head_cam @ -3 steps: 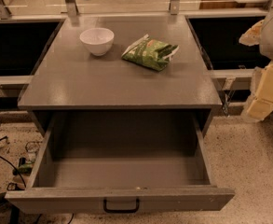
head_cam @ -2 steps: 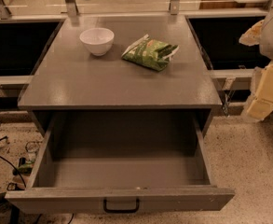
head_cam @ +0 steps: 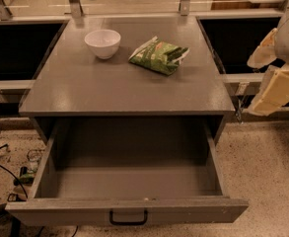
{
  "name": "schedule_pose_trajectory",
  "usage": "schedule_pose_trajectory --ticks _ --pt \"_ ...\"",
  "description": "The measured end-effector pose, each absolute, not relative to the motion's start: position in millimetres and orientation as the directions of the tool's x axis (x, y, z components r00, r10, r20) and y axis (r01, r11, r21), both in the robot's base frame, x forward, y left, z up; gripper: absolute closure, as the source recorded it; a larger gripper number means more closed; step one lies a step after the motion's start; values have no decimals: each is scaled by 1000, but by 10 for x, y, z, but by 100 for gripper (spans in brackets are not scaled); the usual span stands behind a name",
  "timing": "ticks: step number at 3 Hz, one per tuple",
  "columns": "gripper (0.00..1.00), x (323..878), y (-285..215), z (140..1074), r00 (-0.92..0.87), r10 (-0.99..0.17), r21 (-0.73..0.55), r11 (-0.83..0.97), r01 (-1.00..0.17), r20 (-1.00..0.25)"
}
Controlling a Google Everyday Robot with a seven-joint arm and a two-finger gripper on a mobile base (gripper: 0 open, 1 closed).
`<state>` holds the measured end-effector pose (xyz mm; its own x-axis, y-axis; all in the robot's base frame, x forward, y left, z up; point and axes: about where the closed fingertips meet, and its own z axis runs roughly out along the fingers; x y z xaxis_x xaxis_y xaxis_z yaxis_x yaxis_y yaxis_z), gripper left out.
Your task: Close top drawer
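Note:
The top drawer of the grey cabinet is pulled far out toward me and is empty inside. Its flat front panel is at the bottom of the view, with a black bar handle at its centre. My gripper shows as pale cream parts at the right edge. It hangs beside the cabinet's right side, above the floor, apart from the drawer and its handle. The lower drawers are out of view.
On the cabinet top stand a white bowl at the back left and a green snack bag at the back middle. Dark recesses flank the cabinet. Cables and a power strip lie on the speckled floor at left.

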<state>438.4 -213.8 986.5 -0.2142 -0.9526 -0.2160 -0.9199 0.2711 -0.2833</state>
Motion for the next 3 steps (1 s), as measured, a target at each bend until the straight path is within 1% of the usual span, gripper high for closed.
schedule_pose_trajectory --ticks 1,2,3 --pt "25 4384 -2138 9865 -214 -953 -283 271 -920 -216" --pt "39 4384 -2138 9865 -214 -953 -283 271 -920 -216" --pt "62 4384 -2138 9865 -214 -953 -283 271 -920 -216"
